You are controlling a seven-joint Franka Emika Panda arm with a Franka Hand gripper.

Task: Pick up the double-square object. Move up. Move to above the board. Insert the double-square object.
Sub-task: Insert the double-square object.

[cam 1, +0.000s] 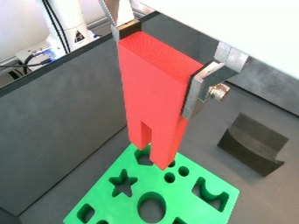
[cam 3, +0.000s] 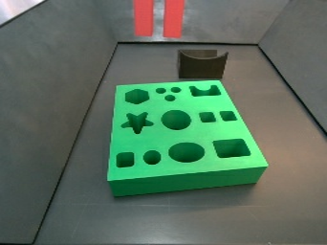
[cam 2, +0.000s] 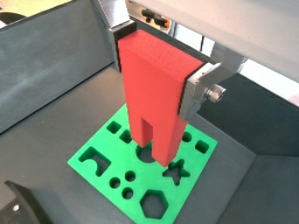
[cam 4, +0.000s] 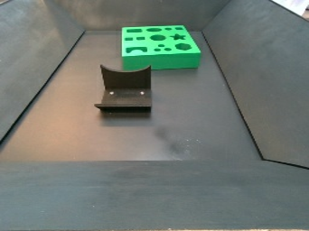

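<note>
The double-square object [cam 1: 152, 87] is a tall red block with a slot splitting its lower half into two legs. My gripper [cam 1: 162, 61] is shut on its upper part, with one silver finger [cam 1: 201, 89] on each side. It shows the same way in both wrist views [cam 2: 158, 96]. The block hangs upright, legs down, above the green board [cam 1: 128, 203] with its many shaped holes [cam 2: 111, 157]. In a side view only the legs [cam 3: 160, 17] show, well above the board [cam 3: 179, 134], and the gripper is out of frame. The board also shows in a side view [cam 4: 157, 45].
The dark fixture [cam 4: 125, 88] stands on the floor beside the board, and also shows in a side view [cam 3: 202, 62] and a wrist view [cam 1: 254, 142]. Dark sloping walls [cam 3: 64, 86] enclose the floor on all sides.
</note>
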